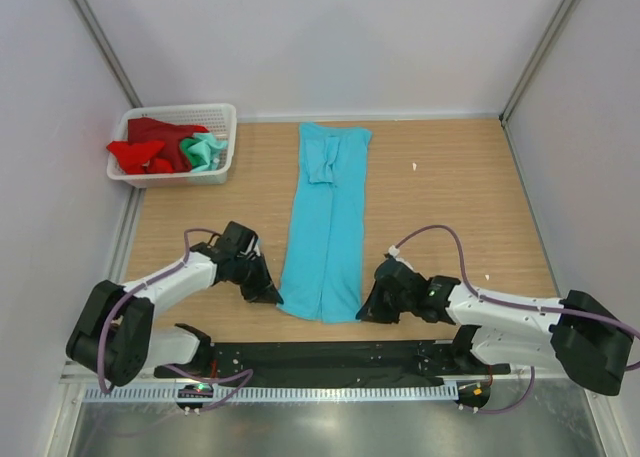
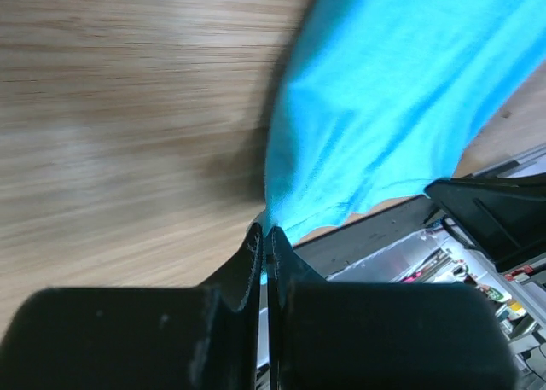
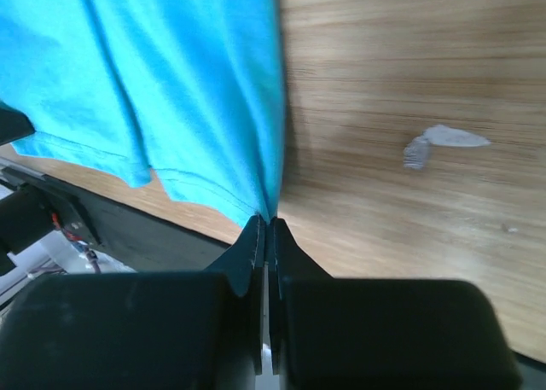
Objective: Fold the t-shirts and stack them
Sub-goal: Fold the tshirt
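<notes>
Seen from the top camera, the turquoise t-shirt (image 1: pixel 325 227) lies flat on the wooden table (image 1: pixel 450 197), folded lengthwise into a narrow strip that runs from 12 o'clock to 6 o'clock through the centre of the surface. Its collar end is at 12 o'clock and its hem end at 6 o'clock, just short of the black base rail (image 1: pixel 330 357). The left gripper (image 1: pixel 268 292) is at the hem's 7 o'clock corner. Its jaws are pressed together with the cloth edge pinched between the tips, which the left wrist camera confirms. The right gripper (image 1: pixel 368 307) is at the hem's 5 o'clock corner, also clamped, and the right wrist camera shows the cloth edge running straight into its closed tips. Both arms reach inward from the near edge, low over the table. The white mesh basket (image 1: pixel 222 117) stands at 10 o'clock against the left wall. It holds a crumpled red t-shirt (image 1: pixel 150 142), with a mint green t-shirt (image 1: pixel 205 149) bunched on its 3 o'clock side; neither is folded. A small white scrap (image 1: pixel 415 165) lies on bare wood at 2 o'clock from the strip's centre, apart from the cloth. How many layers the strip has cannot be told.
</notes>
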